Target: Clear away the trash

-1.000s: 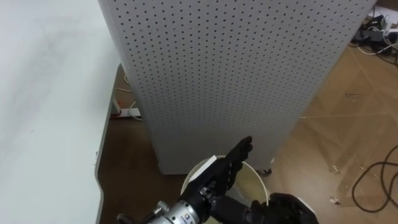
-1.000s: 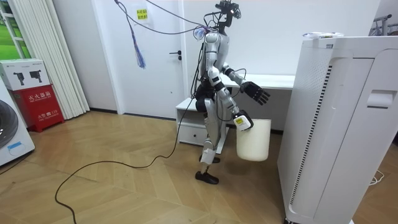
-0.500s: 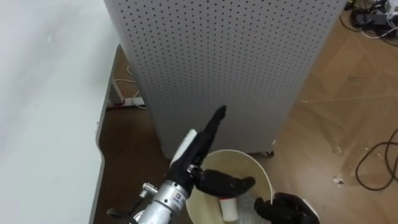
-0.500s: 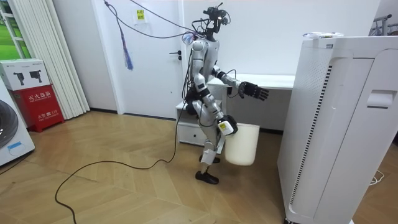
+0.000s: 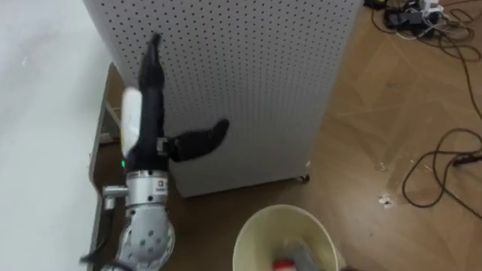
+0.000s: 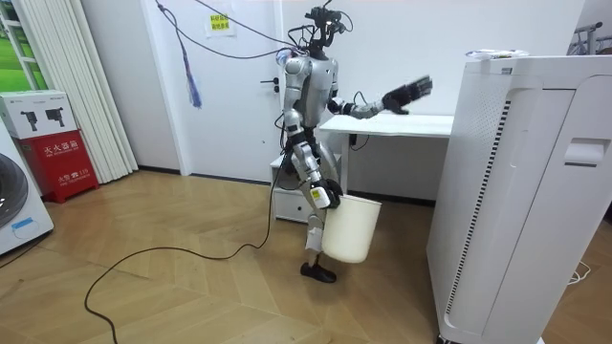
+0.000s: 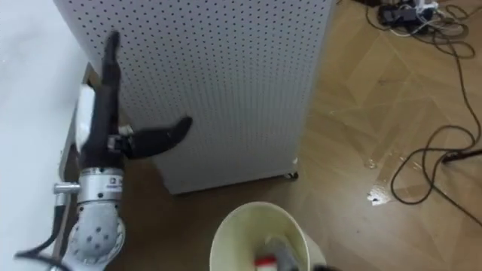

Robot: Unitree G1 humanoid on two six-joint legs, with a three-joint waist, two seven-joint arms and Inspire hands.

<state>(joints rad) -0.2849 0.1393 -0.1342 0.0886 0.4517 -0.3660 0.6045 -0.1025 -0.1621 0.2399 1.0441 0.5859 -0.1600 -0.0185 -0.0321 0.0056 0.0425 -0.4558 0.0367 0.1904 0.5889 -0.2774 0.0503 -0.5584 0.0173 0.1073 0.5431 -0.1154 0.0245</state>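
While the bin (image 5: pixel 285 239) hangs at your right hand (image 6: pixel 323 197), whose grip cannot be made out, garbage (image 5: pixel 283 264) lies inside the bin. Your left hand (image 5: pixel 153 120) is raised above the bin, fingers straight, empty. You seem to be between picks, so next reach for the litter on top of the big white box.

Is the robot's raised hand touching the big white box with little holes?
Apart. The room view shows the left hand raised above the table, with bare wall visible between it and the big white box.

Lab room, perforated cabinet (image 5: pixel 248 75), floor cables (image 5: pixel 440 162)
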